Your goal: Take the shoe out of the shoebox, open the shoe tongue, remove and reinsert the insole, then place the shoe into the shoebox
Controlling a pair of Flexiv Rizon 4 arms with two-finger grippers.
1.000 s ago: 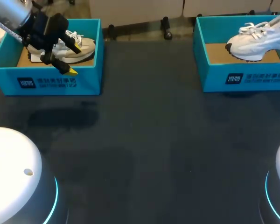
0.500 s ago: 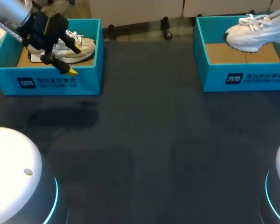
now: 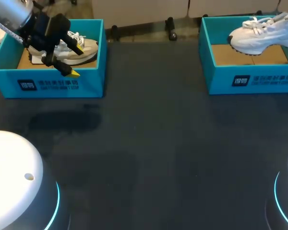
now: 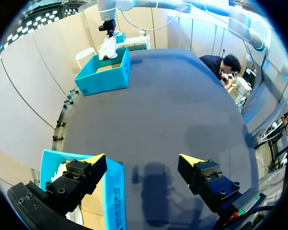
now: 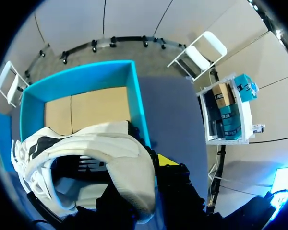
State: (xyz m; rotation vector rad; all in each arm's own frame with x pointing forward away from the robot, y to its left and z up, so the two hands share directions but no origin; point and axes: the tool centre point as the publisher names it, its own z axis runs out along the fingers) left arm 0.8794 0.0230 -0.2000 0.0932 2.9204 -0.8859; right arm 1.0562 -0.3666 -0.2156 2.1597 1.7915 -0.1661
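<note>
I see a white lace-up sneaker (image 3: 259, 36) hanging tilted, toe toward 9 o'clock, above the cardboard floor of the open teal shoebox (image 3: 249, 79) at my 1 o'clock, while a beige sneaker (image 3: 81, 48) lies inside a matching teal shoebox (image 3: 53, 85) at 11 o'clock.

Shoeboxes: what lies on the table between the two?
Nothing; the head view shows only bare dark table between the left shoebox and the right shoebox.

robot lab, dark test table (image 3: 149, 143)
</note>
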